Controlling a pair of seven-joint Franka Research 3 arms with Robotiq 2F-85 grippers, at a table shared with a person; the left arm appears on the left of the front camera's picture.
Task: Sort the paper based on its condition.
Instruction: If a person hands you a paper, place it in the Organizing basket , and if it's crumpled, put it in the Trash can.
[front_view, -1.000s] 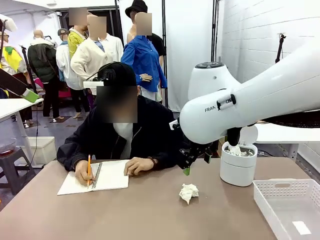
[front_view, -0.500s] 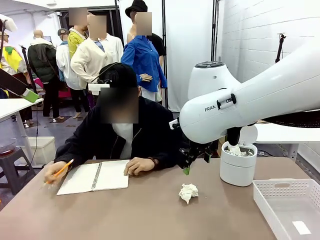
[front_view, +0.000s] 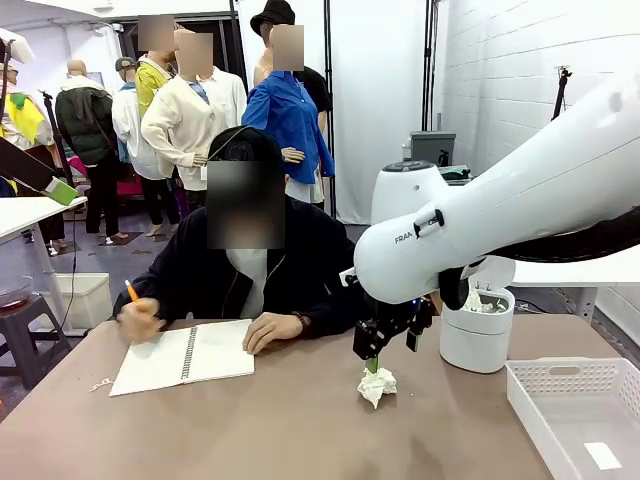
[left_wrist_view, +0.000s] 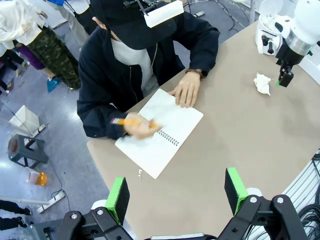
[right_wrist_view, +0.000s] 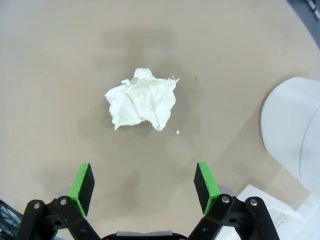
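The right pincer (front_view: 386, 342), black with green pads, hangs from a large white robot arm just above a crumpled white paper wad (front_view: 377, 385) on the brown bench (front_view: 280, 430). From the front its jaws look spread, and nothing is held between them. Behind the wad to the right stands a white cylindrical bin (front_view: 477, 328) with more crumpled paper showing at its top. At the right edge sits a white plastic lattice tray (front_view: 575, 412) with a flat white paper slip (front_view: 603, 455) lying inside. Across the bench a person in a dark jacket rests one hand (front_view: 264, 331) on an open spiral notebook (front_view: 185, 355) and holds an orange pencil (front_view: 131, 292) in the other.

From the left wrist, the left pincer (left_wrist_view: 177, 194) stands wide open and empty, high above the bench. Below it lie the notebook, the person's hands, and far off the paper wad, with the right pincer just beside it.

From the right wrist, the right pincer's two green pads (right_wrist_view: 82, 181) stand far apart, gripping nothing. The wad lies on the bench ahead of them, roughly centred between the fingers, not touching either. The white bin's rounded wall shows at the right edge.
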